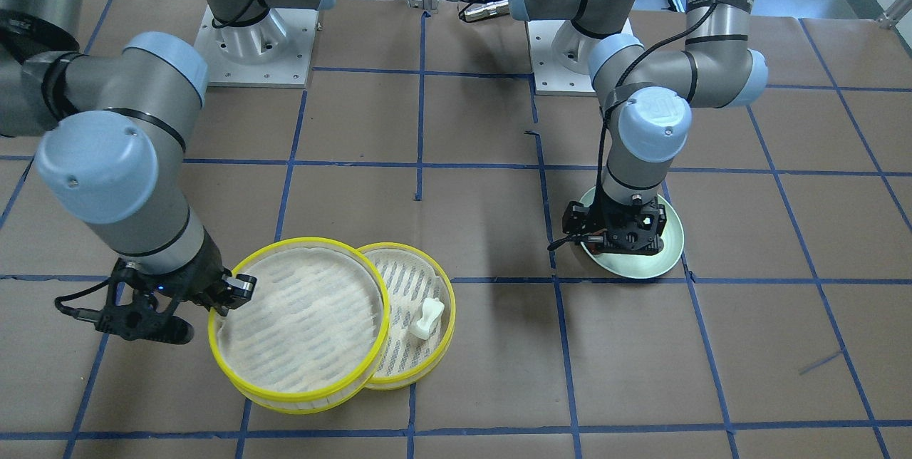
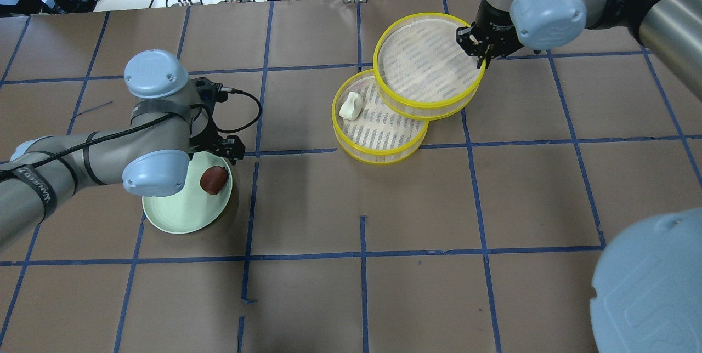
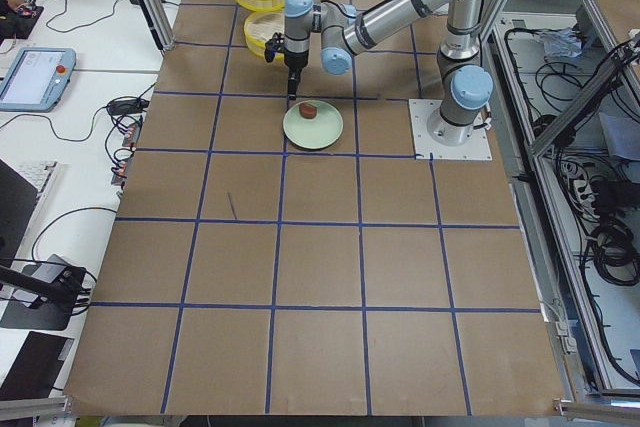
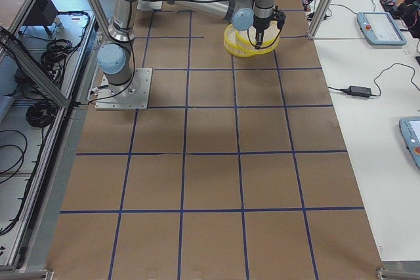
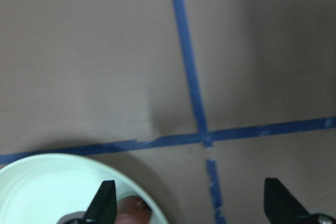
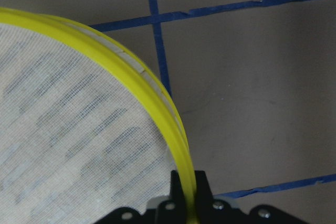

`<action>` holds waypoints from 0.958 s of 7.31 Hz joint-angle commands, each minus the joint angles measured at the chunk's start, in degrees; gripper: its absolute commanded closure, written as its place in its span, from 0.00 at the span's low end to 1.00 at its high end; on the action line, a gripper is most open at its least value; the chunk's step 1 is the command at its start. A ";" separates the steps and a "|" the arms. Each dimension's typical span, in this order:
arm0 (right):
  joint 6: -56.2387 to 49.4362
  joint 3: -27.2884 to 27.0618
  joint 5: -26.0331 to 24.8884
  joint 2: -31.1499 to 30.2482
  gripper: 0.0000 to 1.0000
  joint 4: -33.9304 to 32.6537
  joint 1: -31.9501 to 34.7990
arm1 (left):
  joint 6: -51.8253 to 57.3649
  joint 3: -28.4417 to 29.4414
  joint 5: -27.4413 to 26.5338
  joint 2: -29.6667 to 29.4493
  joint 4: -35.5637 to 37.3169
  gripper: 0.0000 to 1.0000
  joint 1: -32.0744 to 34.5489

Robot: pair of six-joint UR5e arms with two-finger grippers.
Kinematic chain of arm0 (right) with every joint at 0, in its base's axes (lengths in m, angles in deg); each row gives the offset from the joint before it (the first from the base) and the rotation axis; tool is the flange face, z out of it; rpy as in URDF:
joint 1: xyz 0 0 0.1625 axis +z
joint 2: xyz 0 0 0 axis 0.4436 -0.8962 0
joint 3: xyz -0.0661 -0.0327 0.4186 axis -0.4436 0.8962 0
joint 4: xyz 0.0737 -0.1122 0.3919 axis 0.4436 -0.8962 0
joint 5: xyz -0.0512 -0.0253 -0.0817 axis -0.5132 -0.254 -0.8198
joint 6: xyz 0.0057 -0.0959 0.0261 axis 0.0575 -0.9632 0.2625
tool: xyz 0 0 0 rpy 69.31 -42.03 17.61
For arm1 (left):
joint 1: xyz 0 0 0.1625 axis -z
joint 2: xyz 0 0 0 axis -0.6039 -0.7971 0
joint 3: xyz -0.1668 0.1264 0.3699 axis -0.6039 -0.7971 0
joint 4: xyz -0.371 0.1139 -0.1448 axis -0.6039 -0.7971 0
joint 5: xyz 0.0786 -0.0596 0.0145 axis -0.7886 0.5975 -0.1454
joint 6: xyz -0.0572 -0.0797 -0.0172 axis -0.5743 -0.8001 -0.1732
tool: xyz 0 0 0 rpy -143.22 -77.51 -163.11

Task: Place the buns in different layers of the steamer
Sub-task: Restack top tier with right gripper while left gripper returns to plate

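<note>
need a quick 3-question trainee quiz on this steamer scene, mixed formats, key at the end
1. True or false: the white bun lies in the upper tray.
2. Where is the brown bun? A) on the green plate B) in the lower tray C) held in the left claw
3. Fill in: the right claw is shut on the upper tray's yellow ____.

Key:
1. False. It lies in the lower tray, on the part the shifted upper tray leaves uncovered.
2. A. The left claw is open above it.
3. rim
</note>
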 commanded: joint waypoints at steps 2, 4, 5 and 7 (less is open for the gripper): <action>9.20 0.16 2.07 2.38 0.92 -0.11 5.25 | 2.03 -1.24 0.34 -0.45 -2.02 0.00 -4.70; 9.84 -0.10 0.23 2.74 0.90 0.42 7.45 | 1.24 -0.10 3.48 -0.72 -1.23 0.00 -4.52; 9.14 -0.27 0.22 2.92 0.90 0.59 7.37 | 1.15 2.00 4.90 -0.63 -2.18 0.00 -4.52; 7.12 -0.80 0.14 3.01 0.90 0.59 7.37 | 0.28 2.19 7.62 -0.90 -3.67 0.00 -4.43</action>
